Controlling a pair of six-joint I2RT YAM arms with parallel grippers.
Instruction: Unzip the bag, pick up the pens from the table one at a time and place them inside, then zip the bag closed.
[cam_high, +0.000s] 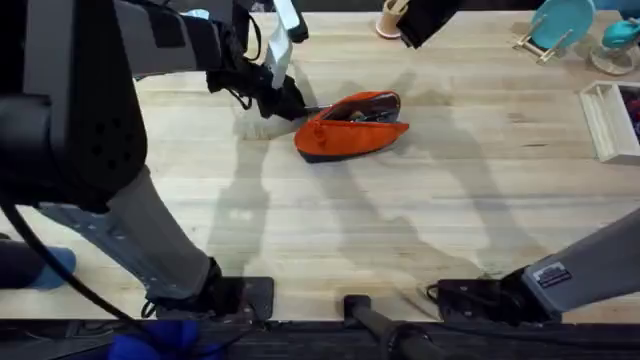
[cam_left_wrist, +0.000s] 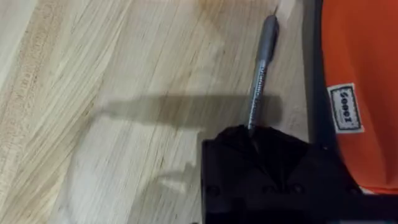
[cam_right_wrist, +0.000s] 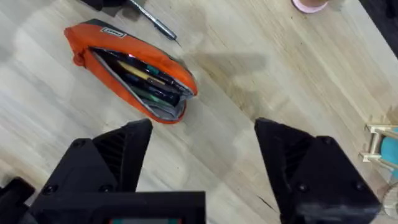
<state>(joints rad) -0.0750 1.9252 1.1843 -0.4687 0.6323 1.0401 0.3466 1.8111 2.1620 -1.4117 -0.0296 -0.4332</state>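
- The left pincer (cam_high: 290, 103) is low at the table (cam_high: 330, 230), closed on one end of the silver pen (cam_left_wrist: 261, 71).
- The pen's free end points away from that pincer, and the pen lies along the side of the bag (cam_high: 352, 127), just beside it.
- The bag rests on the table just past the left pincer, its zipper open; dark and coloured things show inside its mouth (cam_right_wrist: 146, 84), but I cannot tell them apart.
- The right pincer (cam_right_wrist: 202, 158) hangs above the table with its black fingers (cam_right_wrist: 121, 155) spread wide and nothing between them.
- The bag lies ahead of the right pincer, well apart from it, with the silver pen beyond the bag's far side.
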